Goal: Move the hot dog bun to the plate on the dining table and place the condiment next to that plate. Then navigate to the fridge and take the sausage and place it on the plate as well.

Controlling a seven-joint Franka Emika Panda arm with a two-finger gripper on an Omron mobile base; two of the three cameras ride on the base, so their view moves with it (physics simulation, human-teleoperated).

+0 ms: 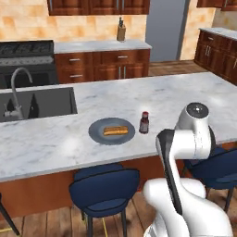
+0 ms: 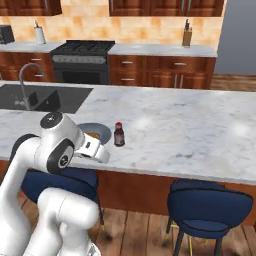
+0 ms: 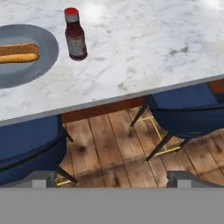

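The hot dog bun (image 1: 115,130) (image 3: 17,52) lies on the dark grey-blue plate (image 1: 96,133) (image 3: 26,72) (image 2: 100,131) near the front edge of the marble dining table (image 1: 185,97). Just right of the plate, a small gap away, the condiment (image 1: 144,122) (image 2: 119,134) (image 3: 75,35) stands upright. My gripper (image 3: 116,181) is open and holds nothing. It hangs back from the table's front edge, above the stools, with the bottle and plate ahead of it. The fridge is out of view. The sausage is out of view.
A dark sink (image 1: 37,104) with a curved tap (image 1: 16,90) is set into the table's left end. Blue stools (image 1: 104,187) (image 2: 210,205) (image 3: 188,113) stand under the front edge. A stove (image 2: 82,60) and wooden cabinets line the back wall.
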